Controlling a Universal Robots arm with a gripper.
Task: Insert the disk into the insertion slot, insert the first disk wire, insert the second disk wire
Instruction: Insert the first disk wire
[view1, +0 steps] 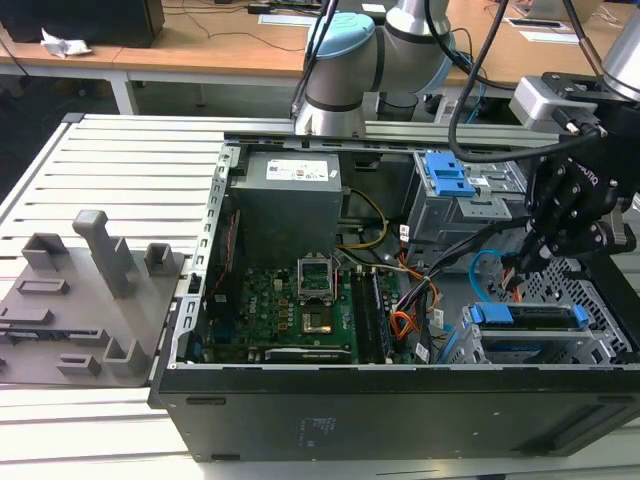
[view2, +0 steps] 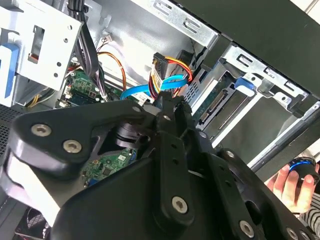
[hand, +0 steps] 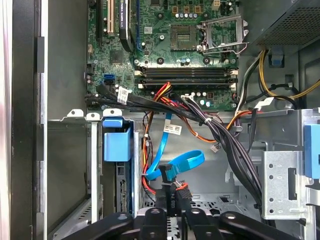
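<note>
Where they nearly meet, the jaws pinch the blue disk wire (hand: 199, 157).

Silver arm (view1: 326, 112) — blue joint caps (view1: 340, 40), black end effector (hand: 171, 192)

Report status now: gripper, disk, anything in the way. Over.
Gripper shut on blue cable. Disk in slot. Black cable bundle close beside gripper. Person's hand just outside case.

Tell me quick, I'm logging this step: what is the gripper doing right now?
The gripper: fingers closed, holding the blue cable by its plug.
</note>
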